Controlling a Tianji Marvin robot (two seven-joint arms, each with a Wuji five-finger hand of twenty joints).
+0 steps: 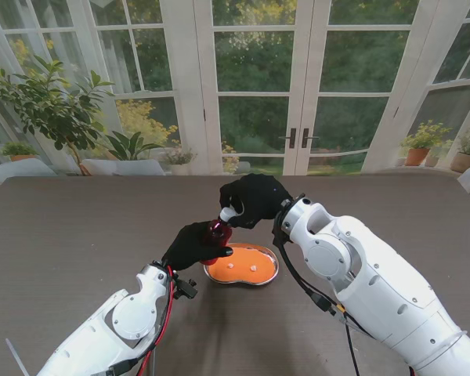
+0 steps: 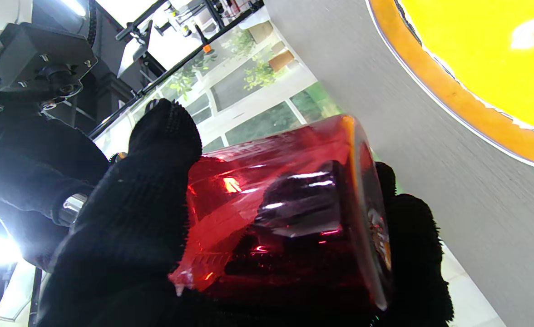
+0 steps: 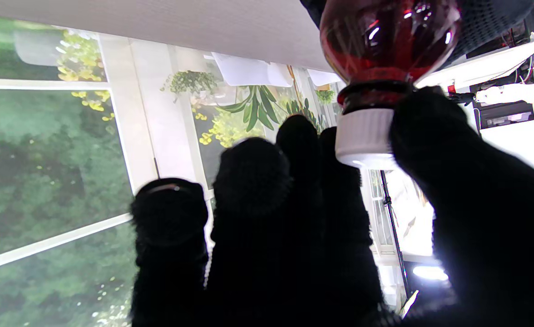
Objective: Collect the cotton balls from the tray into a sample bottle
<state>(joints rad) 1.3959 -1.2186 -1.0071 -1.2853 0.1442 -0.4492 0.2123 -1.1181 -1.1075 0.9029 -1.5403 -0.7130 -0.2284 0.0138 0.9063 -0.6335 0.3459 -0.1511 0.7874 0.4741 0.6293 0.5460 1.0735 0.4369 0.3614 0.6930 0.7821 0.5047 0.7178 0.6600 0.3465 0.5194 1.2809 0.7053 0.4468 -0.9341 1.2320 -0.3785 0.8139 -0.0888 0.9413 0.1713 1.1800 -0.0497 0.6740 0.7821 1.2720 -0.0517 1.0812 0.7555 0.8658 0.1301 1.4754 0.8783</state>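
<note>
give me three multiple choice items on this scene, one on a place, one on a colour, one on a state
1. Where is the orange kidney-shaped tray relative to the red translucent sample bottle?
A. to its right and nearer to me
B. far to its left
C. stacked on top of it

2. What colour is the ribbed screw cap?
A. blue
B. white
C. black

3. What is the black-gloved right hand doing?
A. lying flat on the brown table
B. reaching into the tray
C. gripping the cap on the bottle

Answers: 1 A, the stand view shows the tray right of the bottle held by the black-gloved left hand; 2 B, the right wrist view shows it white; 3 C, thumb and fingers pinch the cap.
</note>
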